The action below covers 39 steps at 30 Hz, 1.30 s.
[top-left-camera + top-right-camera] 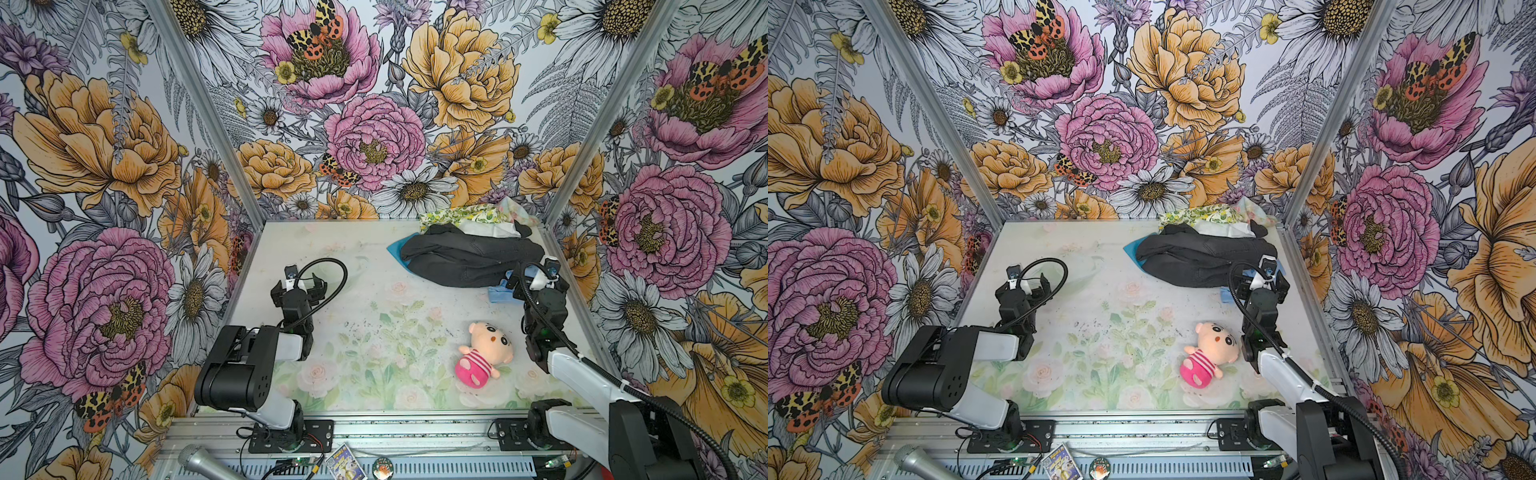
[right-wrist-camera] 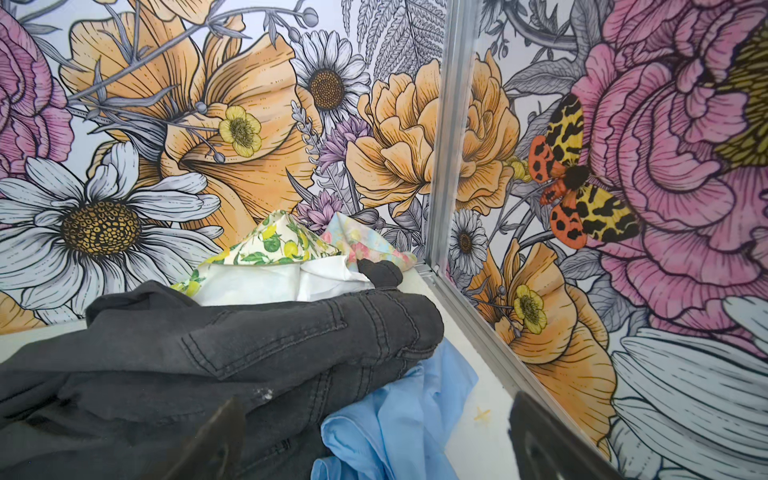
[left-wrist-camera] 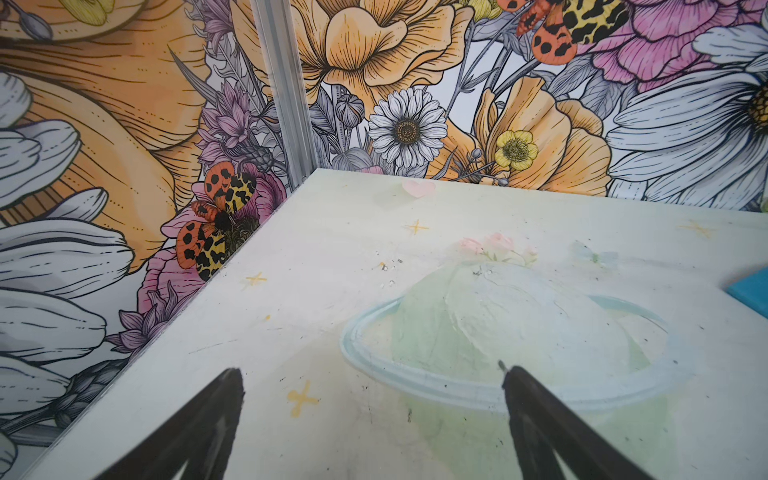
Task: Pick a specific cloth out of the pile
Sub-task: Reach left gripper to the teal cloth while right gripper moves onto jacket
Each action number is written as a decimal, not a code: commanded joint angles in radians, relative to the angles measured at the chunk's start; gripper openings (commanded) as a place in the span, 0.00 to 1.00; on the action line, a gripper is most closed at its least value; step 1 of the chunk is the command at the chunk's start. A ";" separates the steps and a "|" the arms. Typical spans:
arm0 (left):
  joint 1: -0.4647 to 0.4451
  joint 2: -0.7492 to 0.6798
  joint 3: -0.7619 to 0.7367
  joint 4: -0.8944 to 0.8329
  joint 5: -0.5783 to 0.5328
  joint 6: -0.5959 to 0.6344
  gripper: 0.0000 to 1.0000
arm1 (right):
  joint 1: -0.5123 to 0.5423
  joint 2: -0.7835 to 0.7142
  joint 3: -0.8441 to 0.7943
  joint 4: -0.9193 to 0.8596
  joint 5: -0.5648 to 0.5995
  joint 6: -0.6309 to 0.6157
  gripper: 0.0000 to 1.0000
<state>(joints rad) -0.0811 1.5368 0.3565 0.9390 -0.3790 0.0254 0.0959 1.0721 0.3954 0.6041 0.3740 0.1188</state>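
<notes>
- While the left gripper (image 3: 370, 374) hangs over bare table (image 1: 357, 249) with jaws spread wide and nothing between them, the cloth (image 1: 395, 249) shows only a teal corner, poking out from under the black garment (image 1: 465, 253) on the side of the pile (image 1: 1200, 253) facing that arm.
- And the right gripper (image 2: 376, 403) gapes empty too, at the opposite end, above the paler sky-blue cloth (image 2: 415, 407): wrong one!
- Thin, soft and light, by the look of it; it should slide free, though the heavier garment pins it.
- Best hold, I'd say: pinch that exposed corner, low against the table.
</notes>
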 commanded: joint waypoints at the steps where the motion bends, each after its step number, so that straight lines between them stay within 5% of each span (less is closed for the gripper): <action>1: -0.013 -0.022 0.003 0.015 -0.018 -0.005 0.99 | 0.036 -0.049 0.062 -0.168 0.007 0.045 0.99; 4: -0.003 -0.060 0.033 -0.063 0.046 0.023 0.99 | 0.078 -0.066 0.099 -0.246 -0.035 0.053 0.99; 7: -0.014 -0.185 0.142 -0.360 0.137 0.061 0.99 | 0.121 -0.072 0.152 -0.355 -0.050 0.080 1.00; 14: -0.053 -0.256 0.436 -0.798 0.277 -0.218 0.99 | 0.185 -0.088 0.264 -0.546 -0.066 0.138 0.99; 19: -0.198 -0.119 0.681 -1.054 0.195 -0.397 0.95 | 0.205 -0.099 0.336 -0.669 -0.063 0.151 1.00; 25: -0.304 0.131 0.984 -1.293 0.251 -0.643 0.82 | 0.210 -0.129 0.387 -0.799 -0.081 0.185 0.99; 35: -0.349 0.503 1.329 -1.419 0.362 -0.850 0.51 | 0.209 -0.203 0.377 -0.899 -0.143 0.229 0.99; 39: -0.353 0.604 1.419 -1.429 0.374 -0.906 0.49 | 0.210 -0.219 0.368 -0.927 -0.184 0.246 0.98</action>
<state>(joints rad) -0.4282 2.1052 1.7138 -0.4564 -0.0395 -0.8017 0.2981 0.8711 0.7574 -0.2832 0.2317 0.3370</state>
